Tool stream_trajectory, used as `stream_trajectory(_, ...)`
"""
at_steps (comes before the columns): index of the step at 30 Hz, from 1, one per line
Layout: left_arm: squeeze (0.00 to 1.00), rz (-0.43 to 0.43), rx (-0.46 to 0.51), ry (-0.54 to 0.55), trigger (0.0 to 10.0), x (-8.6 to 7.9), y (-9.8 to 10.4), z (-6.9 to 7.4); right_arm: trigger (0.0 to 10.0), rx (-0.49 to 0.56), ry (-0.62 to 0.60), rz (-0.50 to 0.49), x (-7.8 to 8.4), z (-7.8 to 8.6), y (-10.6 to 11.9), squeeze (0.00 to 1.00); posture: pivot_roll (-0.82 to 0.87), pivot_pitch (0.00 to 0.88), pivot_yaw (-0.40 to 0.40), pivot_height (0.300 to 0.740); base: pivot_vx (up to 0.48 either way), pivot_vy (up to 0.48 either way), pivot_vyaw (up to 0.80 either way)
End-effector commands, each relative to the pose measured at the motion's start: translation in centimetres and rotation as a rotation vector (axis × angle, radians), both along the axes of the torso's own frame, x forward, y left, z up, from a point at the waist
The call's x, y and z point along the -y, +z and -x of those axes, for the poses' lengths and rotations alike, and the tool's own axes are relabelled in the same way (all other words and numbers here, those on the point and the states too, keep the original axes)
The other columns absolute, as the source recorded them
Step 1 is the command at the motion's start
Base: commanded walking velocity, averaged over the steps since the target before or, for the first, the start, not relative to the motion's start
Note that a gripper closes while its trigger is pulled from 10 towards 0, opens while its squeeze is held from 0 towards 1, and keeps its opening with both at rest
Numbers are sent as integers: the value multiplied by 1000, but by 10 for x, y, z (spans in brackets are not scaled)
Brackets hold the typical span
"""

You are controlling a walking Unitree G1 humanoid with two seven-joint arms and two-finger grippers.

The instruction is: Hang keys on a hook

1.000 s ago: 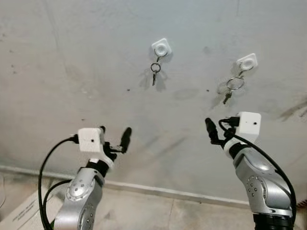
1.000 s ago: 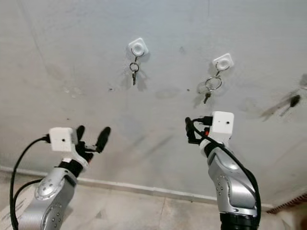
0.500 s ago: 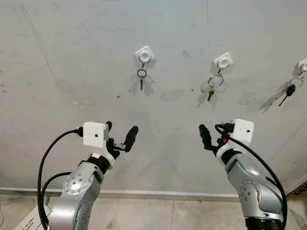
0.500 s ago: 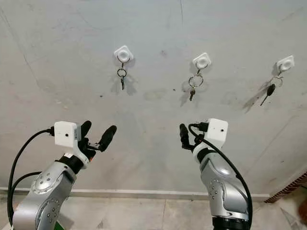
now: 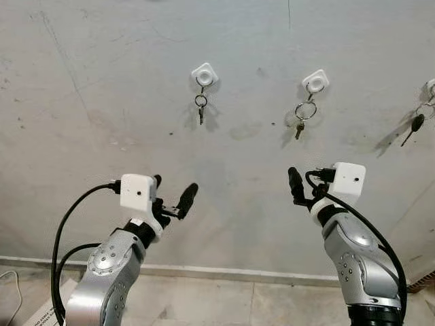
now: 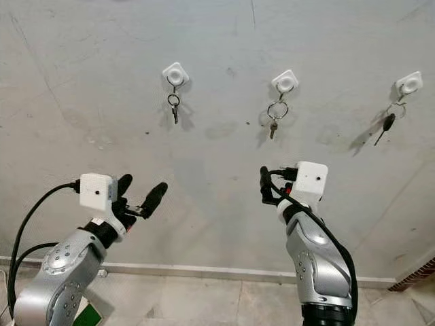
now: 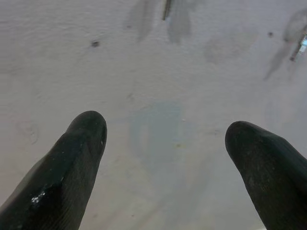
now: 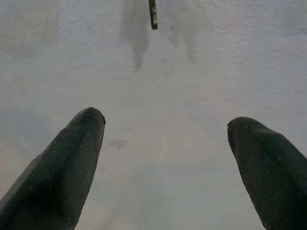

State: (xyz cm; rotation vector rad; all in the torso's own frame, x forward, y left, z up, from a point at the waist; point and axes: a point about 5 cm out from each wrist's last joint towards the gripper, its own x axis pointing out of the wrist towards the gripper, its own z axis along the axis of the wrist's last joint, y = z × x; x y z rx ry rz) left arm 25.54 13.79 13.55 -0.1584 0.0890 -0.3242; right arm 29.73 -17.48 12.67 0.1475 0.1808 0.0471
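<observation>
Three white hooks are fixed on the grey wall: a left hook (image 5: 204, 73), a middle hook (image 5: 315, 81) and a right hook (image 6: 408, 83). Each carries keys: a small key (image 5: 201, 107), a ring with a key (image 5: 304, 113) and a dark key (image 6: 387, 123). My left gripper (image 5: 172, 189) is open and empty, held up well below the left hook. My right gripper (image 5: 296, 185) is open and empty too, below the middle hook. The right wrist view shows its fingers (image 8: 62, 163) spread, with a key tip (image 8: 152, 13) on the wall ahead.
A pale skirting strip (image 5: 224, 272) runs along the foot of the wall above a tiled floor. A paper sheet (image 5: 47, 314) lies at the lower left and brickwork (image 6: 411, 282) shows at the lower right. The wall between the hooks is bare and stained.
The camera has swung, bringing the third hook and its dark key into view. Both arms keep about the same raised pose, with both grippers still open.
</observation>
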Motion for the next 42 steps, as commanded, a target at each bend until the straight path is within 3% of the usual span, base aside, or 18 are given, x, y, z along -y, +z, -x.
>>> stream_trajectory(1,0,6,5,12,10000,-1,1,0,10000,-25,28,42,-3,1,-1,0,92,4,-16,740,0,0,0)
stream_trajectory(3,0,4,4,14,10000,1,1,2,10000,-28,70,-6,-8,2,-1,0,96,8,-21,740,0,0,0)
stream_trajectory(5,0,1,4,15,10000,2,1,3,10000,-9,68,37,-10,2,0,0,97,14,-25,740,0,0,0)
stream_trajectory(10,0,-13,1,23,10000,0,-1,6,10000,-10,58,-40,-14,5,-2,0,96,21,-30,740,0,0,0)
stream_trajectory(15,0,-17,-4,35,10000,0,-2,7,10000,-36,51,-7,-10,10,-4,0,89,29,-33,740,0,0,0)
stream_trajectory(17,0,-16,-6,37,10000,0,-3,7,10000,-60,64,-52,-10,11,-6,0,89,31,-35,740,0,0,0)
stream_trajectory(22,0,-1,-20,50,10000,0,-3,7,10000,-18,78,-40,-11,12,-3,0,81,34,-36,740,0,0,0)
stream_trajectory(42,0,-11,-25,64,10000,-3,-5,9,10000,-56,54,-73,-4,16,-4,0,80,2,-32,740,-247,0,0)
